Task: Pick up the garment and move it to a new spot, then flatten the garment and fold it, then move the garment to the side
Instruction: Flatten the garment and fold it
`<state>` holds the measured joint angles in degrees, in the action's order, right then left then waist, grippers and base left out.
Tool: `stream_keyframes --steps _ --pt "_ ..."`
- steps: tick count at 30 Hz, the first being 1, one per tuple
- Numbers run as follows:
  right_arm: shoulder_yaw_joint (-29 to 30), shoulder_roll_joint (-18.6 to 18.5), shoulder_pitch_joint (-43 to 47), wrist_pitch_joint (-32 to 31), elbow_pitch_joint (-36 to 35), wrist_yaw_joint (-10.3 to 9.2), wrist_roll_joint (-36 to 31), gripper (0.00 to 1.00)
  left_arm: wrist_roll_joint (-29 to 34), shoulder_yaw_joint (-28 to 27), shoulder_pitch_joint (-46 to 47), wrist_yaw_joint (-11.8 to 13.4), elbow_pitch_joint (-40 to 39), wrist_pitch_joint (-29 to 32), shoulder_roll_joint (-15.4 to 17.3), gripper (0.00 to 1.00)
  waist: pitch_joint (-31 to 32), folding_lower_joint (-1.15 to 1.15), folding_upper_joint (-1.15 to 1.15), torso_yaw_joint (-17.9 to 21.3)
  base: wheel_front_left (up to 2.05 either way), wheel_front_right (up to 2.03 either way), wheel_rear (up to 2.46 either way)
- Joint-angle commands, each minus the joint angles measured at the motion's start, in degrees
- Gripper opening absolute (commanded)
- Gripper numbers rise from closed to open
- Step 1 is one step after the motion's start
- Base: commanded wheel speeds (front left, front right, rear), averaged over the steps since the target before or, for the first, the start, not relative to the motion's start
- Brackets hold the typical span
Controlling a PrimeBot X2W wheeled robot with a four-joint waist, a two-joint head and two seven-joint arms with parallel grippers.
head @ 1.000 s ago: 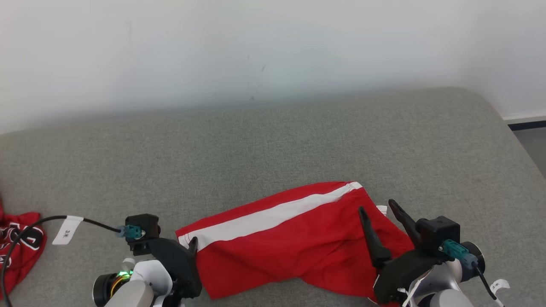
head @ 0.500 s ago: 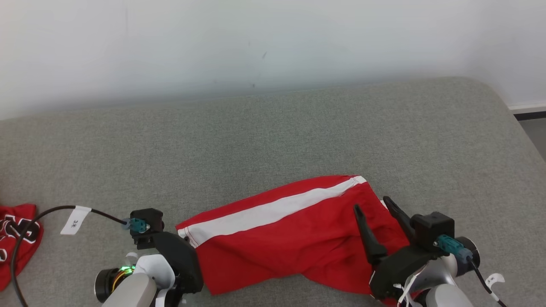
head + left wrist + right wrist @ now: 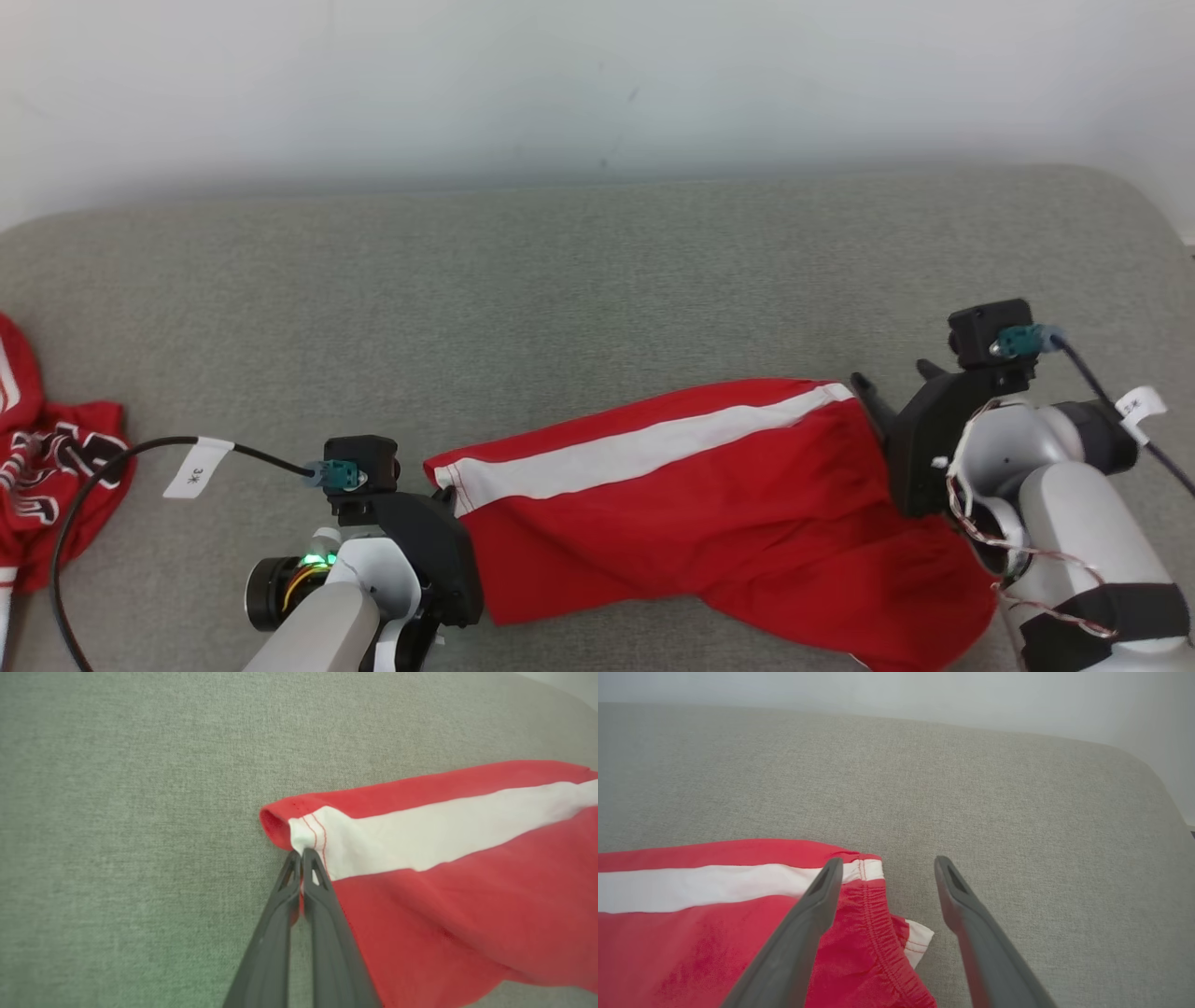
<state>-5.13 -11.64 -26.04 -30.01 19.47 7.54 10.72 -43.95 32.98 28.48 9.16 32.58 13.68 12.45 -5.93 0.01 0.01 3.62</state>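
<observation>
The garment (image 3: 709,504) is a pair of red shorts with a white side stripe, lying lengthwise on the grey padded surface (image 3: 597,280). My left gripper (image 3: 448,493) is at its left end. In the left wrist view this gripper (image 3: 302,856) is shut on the stitched hem of the garment (image 3: 444,896), just under the white stripe. My right gripper (image 3: 892,383) stands open at the garment's right end. In the right wrist view the right gripper (image 3: 888,863) hovers over the elastic waistband corner of the garment (image 3: 714,933), its left finger above the cloth and its right finger above bare surface.
Another red garment with black and white print (image 3: 47,467) lies at the far left edge. A black cable with a white tag (image 3: 191,467) runs to my left wrist. A pale wall (image 3: 597,84) backs the surface, whose rounded corner (image 3: 1139,201) is at the right.
My left gripper has shut on the garment's hem. My right arm has moved from over the cloth to its waistband corner, still open. The head camera has shifted.
</observation>
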Motion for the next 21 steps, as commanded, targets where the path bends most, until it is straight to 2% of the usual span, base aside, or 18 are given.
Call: stream_keyframes --steps 1,10,11,12,13,21 --pt "0.6 -0.4 -1.1 -1.8 0.4 -0.1 -0.6 1.0 0.7 0.1 0.1 0.3 -0.7 -0.3 0.0 0.0 -1.0 -0.01 -0.01 -2.2 0.0 0.0 0.0" --pt "1.9 -0.4 -0.9 -4.7 -0.6 -0.1 -1.1 1.0 -1.5 -1.2 0.1 0.4 -6.3 0.9 0.4 0.0 -1.2 -0.01 -0.01 -4.8 0.0 0.0 0.0" --pt "1.9 -0.3 -0.5 -4.8 -0.7 -0.1 -0.9 1.0 -1.4 -1.1 -0.1 0.7 -7.0 1.1 0.8 0.17 -1.1 -0.01 -0.01 -4.9 0.0 0.0 0.0" --pt "1.9 -0.3 -0.1 -5.0 -0.8 -0.1 -0.7 1.0 -1.2 -1.0 -0.5 1.0 -7.7 1.4 1.2 0.95 -1.1 -0.01 -0.01 -5.0 0.0 0.0 0.0" --pt "1.9 -0.4 0.0 -5.1 -0.9 -0.1 -0.6 1.0 -1.2 -1.0 -0.9 1.2 -8.1 1.6 1.4 1.0 -1.0 -0.01 -0.01 -5.0 0.0 0.0 0.0" --pt "1.4 -0.6 0.6 -5.5 -2.2 -0.1 -0.1 1.0 -1.9 0.0 -1.1 1.3 -10.4 4.4 2.1 1.0 -0.9 -0.01 -0.01 -4.5 0.0 0.0 0.0"
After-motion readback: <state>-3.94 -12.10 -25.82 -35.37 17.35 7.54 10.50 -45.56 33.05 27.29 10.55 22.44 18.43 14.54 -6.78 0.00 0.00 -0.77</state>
